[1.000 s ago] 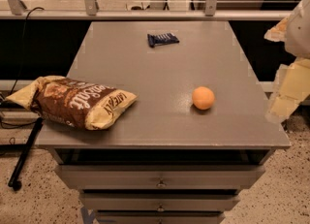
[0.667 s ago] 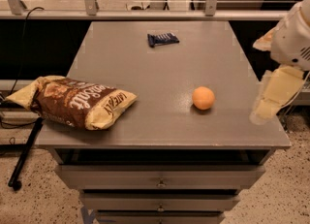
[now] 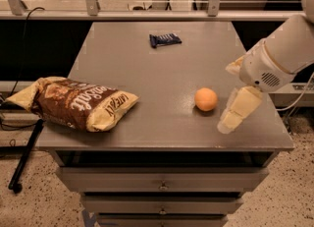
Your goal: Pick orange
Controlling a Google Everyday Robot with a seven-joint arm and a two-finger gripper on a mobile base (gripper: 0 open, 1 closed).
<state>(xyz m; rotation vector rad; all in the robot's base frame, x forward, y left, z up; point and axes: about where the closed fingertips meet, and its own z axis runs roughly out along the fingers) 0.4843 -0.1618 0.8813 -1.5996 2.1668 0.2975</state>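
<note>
Fingers: two cream-coloured pads, spread well apart, holding nothing. The lower one is long and slants down to the left, its tip low over the front-right part of the counter. Whether that tip touches the surface, cannot tell. Of the upper one only a short nub shows, sticking out to the left from the white wrist housing.

My gripper sits at the counter's right side, just right of the orange and apart from it. A narrow strip of bare grey surface shows between the fruit and the lower finger.

Orange: round, plain, resting on the counter right of centre and toward the front edge, with a small shadow beneath it. Nothing else touches it.

My arm: thick white forearm coming in from the upper right, with a small round grille on the wrist end.

Further out on the counter:
- brown and yellow chip bag, lying on its side at the front-left corner, its left end overhanging the edge; well apart from the orange.
- dark blue snack wrapper, flat, near the back edge, about centre.

Below the counter top: grey drawers with small metal pulls.
Behind: a horizontal metal rail with upright posts.
Left side: a black cable hanging down, and a black rod leaning toward the speckled floor.
</note>
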